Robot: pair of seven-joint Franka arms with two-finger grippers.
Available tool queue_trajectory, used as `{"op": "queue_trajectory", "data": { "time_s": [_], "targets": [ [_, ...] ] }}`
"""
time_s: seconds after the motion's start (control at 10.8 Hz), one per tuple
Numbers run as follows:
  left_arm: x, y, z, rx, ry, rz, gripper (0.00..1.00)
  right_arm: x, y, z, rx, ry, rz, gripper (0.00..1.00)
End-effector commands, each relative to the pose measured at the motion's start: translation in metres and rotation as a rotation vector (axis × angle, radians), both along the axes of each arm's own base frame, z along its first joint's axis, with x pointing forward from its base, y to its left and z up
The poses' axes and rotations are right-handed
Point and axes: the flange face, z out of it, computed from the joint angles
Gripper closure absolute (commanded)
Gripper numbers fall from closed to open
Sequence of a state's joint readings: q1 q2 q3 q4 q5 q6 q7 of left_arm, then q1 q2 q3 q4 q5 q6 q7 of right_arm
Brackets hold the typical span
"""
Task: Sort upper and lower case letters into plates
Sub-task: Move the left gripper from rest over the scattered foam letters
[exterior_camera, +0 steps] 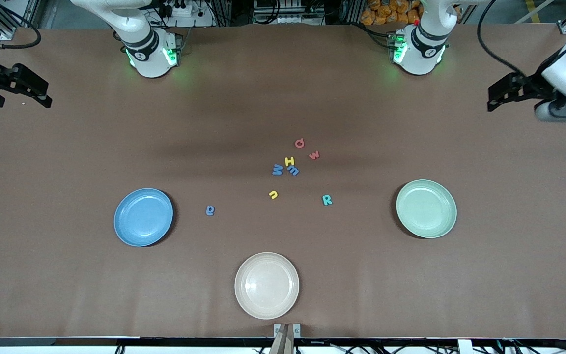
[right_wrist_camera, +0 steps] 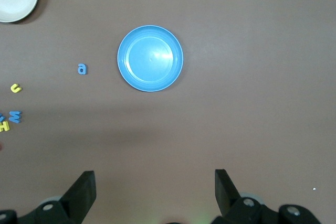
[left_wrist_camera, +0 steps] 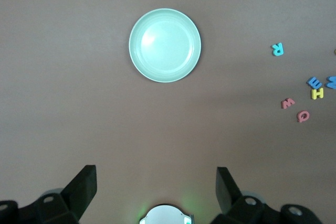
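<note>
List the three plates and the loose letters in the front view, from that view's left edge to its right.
Round blue plastic plate → blue foam letter a → round cream-beige plate → teal foam letter R → round pale green plate.

Brown table (exterior_camera: 67, 295) w/ 8 foam letters (exterior_camera: 290, 161), blue plate (exterior_camera: 143, 217), green plate (exterior_camera: 426, 208), beige plate (exterior_camera: 267, 285).

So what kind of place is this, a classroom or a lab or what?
Most likely a robotics lab: two arm bases bolted to a brown table, metal framing and cables along its edges, and foam letters laid out between a blue plate and a pale green plate.
</note>
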State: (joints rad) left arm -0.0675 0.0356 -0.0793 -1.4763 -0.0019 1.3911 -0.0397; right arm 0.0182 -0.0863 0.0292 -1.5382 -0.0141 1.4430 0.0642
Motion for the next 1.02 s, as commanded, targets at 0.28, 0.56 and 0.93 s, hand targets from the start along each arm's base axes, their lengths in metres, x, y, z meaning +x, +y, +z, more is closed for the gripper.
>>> {"op": "queue_trajectory", "data": {
  "time_s": [0.28,0.56,0.93],
  "targets": [
    [0.054,-0.056,-0.083,-0.039,0.018,-0.066,0.0,-0.001,0.009,-0.008,0.023,0.015,0.01,0.0],
    [0.08,-0.105,-0.155,-0.078,0.047,-0.045,0.0,0.005,0.023,-0.015,0.028,0.03,0.043,0.0],
    [0.085,-0.148,-0.195,-0.072,0.047,-0.023,0.0,0.024,0.047,-0.056,-0.011,0.118,0.088,0.0]
  ]
}}
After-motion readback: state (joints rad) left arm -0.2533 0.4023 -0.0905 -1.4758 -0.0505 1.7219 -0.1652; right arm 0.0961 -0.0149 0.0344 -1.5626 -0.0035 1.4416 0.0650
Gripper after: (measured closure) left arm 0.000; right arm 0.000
